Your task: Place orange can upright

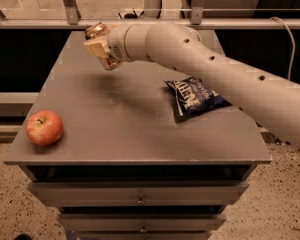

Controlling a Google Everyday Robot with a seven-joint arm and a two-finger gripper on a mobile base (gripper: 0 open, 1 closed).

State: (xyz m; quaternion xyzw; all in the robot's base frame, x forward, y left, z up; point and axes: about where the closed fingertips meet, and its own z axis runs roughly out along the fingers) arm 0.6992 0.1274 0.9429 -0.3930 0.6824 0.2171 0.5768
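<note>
Camera view: the cream two-finger gripper (102,47) hangs over the grey metal table's (115,129) far-left part, its fingers clamped around the tilted small orange-copper metallic can (96,31). Released at this tilt, the can would likely topple and roll.

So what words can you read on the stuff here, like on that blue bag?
No text here can be read well enough to quote.
Blue bag: white letters, too blurred to read.
Orange can, gripped in the hand above the far left of the table: no writing can be made out.
Apple: no label shows.
</note>
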